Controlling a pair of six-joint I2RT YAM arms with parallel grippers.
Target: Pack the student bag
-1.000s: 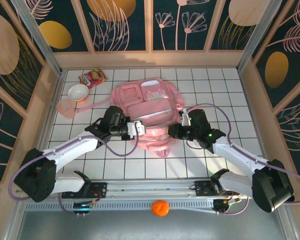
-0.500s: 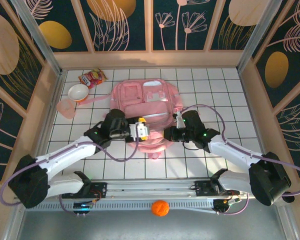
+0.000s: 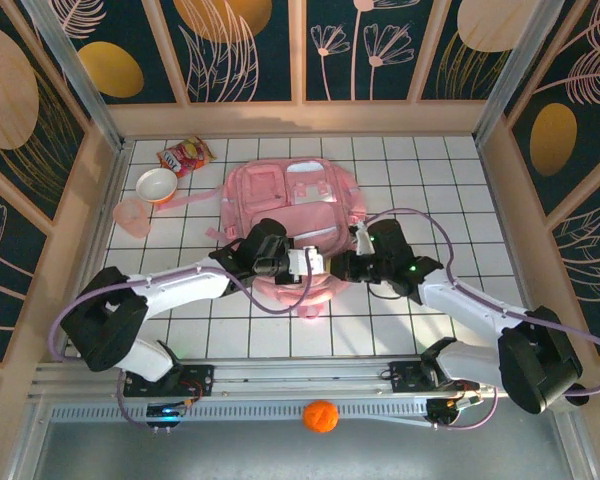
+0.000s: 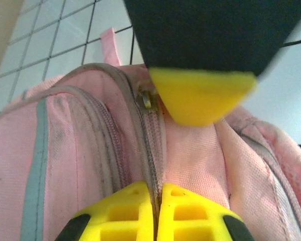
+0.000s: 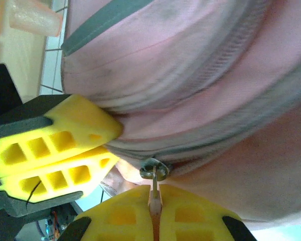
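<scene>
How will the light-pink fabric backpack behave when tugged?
Likely floppy: the light-pink fabric backpack is creased where the left tool pinches it, so it should stretch before sliding. Probably light: it lies flat, so it may drag across the white tiled table when the right tool tugs the metal zipper pull.

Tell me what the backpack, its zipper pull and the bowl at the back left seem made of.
The student bag: woven fabric, matte pink, probably polyester or canvas; the weave grain and stitched seams show. The zipper pull: metal, by its dull silvery shine. The bowl: white inside with an orange rim, likely plastic or ceramic; too small to tell.
</scene>
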